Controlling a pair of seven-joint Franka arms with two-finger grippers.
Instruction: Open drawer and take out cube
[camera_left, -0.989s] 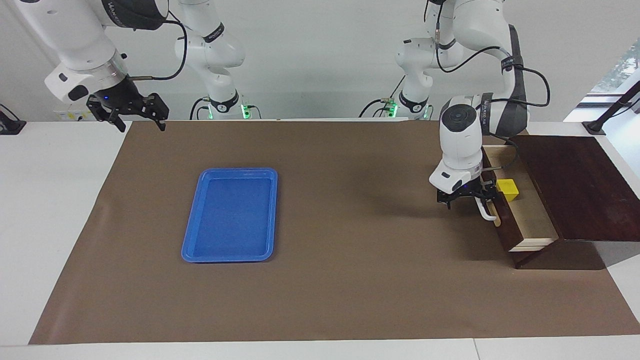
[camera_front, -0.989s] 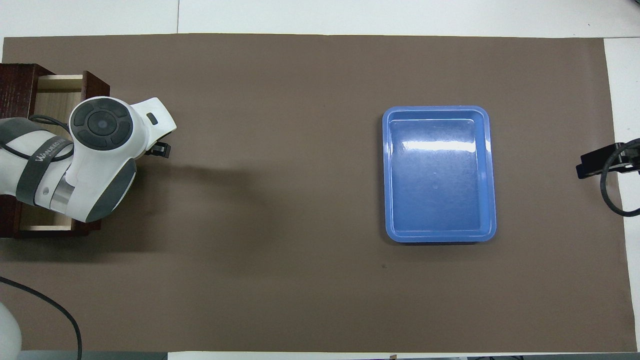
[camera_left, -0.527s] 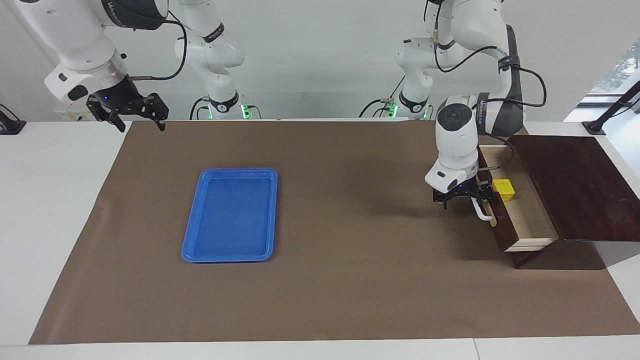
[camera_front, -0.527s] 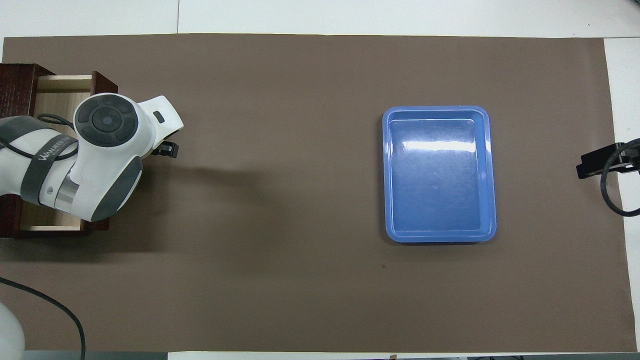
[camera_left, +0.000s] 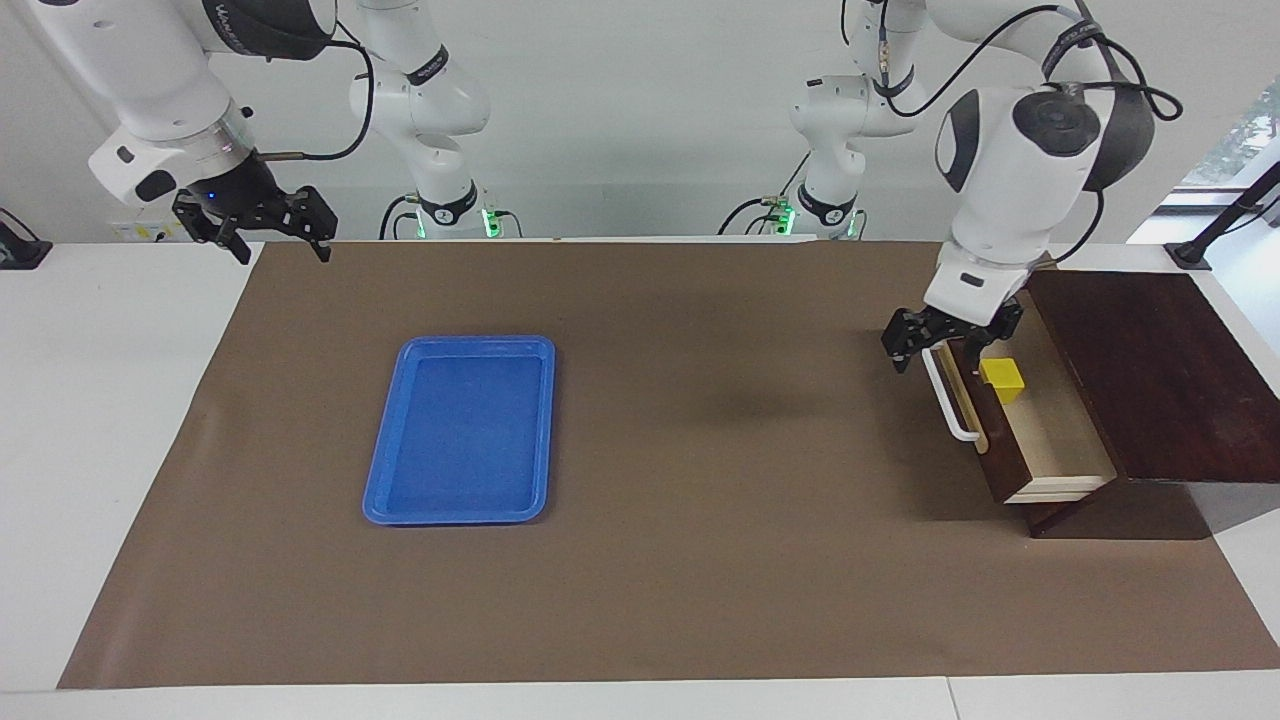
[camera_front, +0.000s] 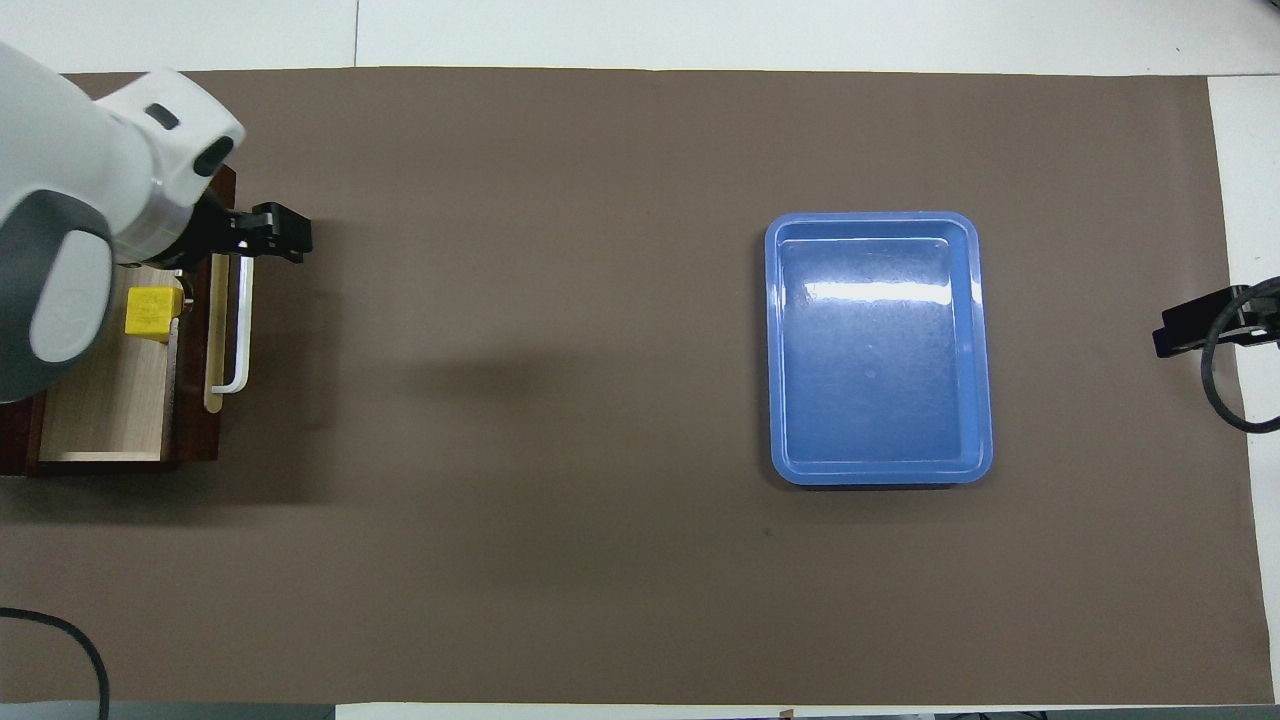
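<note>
The drawer (camera_left: 1055, 440) of the dark brown box (camera_left: 1140, 370) stands pulled out, its pale wood inside showing. Its white bar handle (camera_left: 948, 405) is free. The yellow cube (camera_left: 1003, 380) sits in the drawer, in the half nearer to the robots; it also shows in the overhead view (camera_front: 152, 312). My left gripper (camera_left: 940, 345) hangs open and empty in the air over the drawer's front and the handle's nearer end, touching neither. In the overhead view the left gripper (camera_front: 262, 232) shows beside the handle (camera_front: 240, 335). My right gripper (camera_left: 272, 238) waits open and raised at the right arm's end of the table.
A flat blue tray (camera_left: 460, 430) lies empty on the brown mat toward the right arm's end, also in the overhead view (camera_front: 878, 345). The box stands at the left arm's end of the table. The right gripper's tip (camera_front: 1195, 328) shows at the mat's edge.
The left gripper pulled the drawer a little further out, moved clear of the handle and rose. The cube now shows from overhead. The right arm has not moved.
</note>
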